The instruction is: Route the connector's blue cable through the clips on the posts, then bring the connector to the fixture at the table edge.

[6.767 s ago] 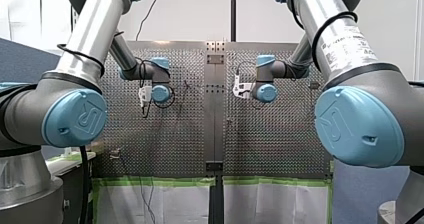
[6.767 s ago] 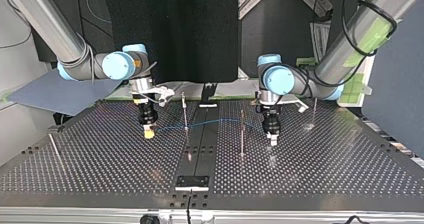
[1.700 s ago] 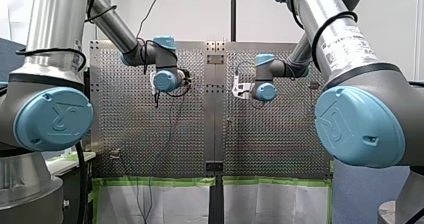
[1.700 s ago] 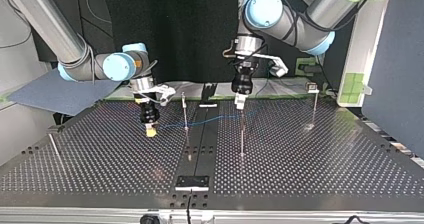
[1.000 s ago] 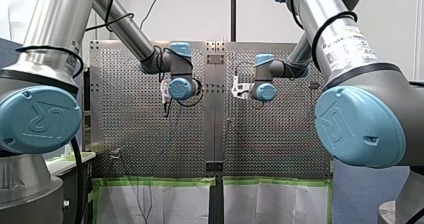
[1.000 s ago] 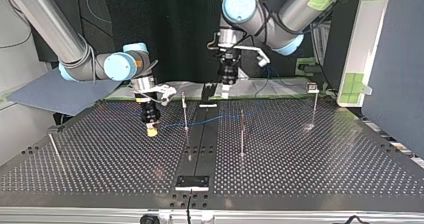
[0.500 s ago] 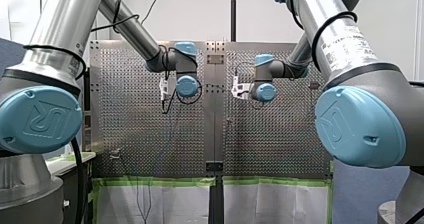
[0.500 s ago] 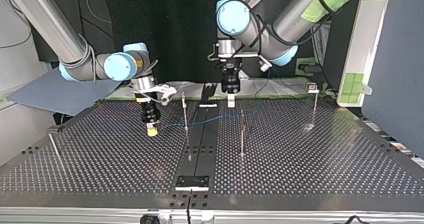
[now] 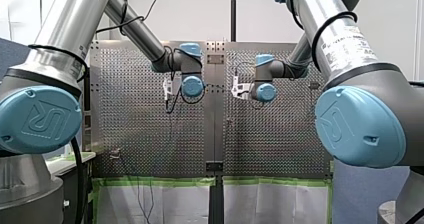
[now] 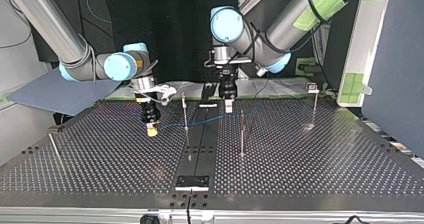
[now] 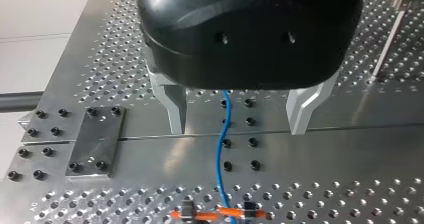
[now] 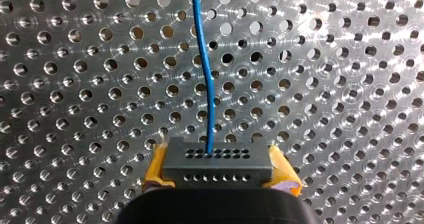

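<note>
The left claw has swung in past the second post to the worktop's middle. It now hangs wide open and empty, astride the blue cable. The right claw stays clamped on the connector. A fresh grip for routing looks due.
</note>
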You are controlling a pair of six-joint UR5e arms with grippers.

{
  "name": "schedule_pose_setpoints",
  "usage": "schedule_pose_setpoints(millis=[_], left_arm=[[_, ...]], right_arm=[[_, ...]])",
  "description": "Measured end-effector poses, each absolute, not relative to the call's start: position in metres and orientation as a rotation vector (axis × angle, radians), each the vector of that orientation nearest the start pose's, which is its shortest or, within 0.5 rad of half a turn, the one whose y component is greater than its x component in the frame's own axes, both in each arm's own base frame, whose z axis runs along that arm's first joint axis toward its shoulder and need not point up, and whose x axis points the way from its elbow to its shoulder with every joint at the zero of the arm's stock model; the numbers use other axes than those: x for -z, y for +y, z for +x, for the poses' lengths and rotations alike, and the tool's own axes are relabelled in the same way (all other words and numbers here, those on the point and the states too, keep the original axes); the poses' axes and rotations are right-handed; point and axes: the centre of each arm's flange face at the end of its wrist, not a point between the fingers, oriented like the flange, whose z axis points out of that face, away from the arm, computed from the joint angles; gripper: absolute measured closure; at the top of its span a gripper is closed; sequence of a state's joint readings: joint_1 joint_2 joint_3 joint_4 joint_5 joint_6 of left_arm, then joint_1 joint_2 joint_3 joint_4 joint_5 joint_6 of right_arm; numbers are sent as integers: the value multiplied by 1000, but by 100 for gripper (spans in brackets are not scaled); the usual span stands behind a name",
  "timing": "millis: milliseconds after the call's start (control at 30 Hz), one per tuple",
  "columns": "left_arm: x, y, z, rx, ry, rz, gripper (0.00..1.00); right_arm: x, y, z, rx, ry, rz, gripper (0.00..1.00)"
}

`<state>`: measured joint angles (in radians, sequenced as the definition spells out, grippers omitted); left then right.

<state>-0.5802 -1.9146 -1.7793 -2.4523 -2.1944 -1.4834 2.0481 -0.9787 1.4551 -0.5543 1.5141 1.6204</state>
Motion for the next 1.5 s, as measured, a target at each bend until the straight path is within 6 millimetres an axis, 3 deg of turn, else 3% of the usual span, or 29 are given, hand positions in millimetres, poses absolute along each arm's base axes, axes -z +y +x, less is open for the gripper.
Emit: schedule_pose_setpoints(millis=[433, 833, 1167, 1500], left_arm=[[-282, -382, 447, -44, 1446, -25, 0], [-265, -389, 475, -126, 1503, -11, 0], [-287, -390, 497, -140, 1470, -32, 0], [-289, -384, 502, -159, 1475, -30, 0]], right_arm=[[-242, -551, 442, -1671, -908, 1512, 100], [-241, -549, 443, -1670, -908, 1519, 100], [-241, -550, 444, -1669, -907, 1520, 100], [-240, -549, 444, -1667, -907, 1522, 100]])
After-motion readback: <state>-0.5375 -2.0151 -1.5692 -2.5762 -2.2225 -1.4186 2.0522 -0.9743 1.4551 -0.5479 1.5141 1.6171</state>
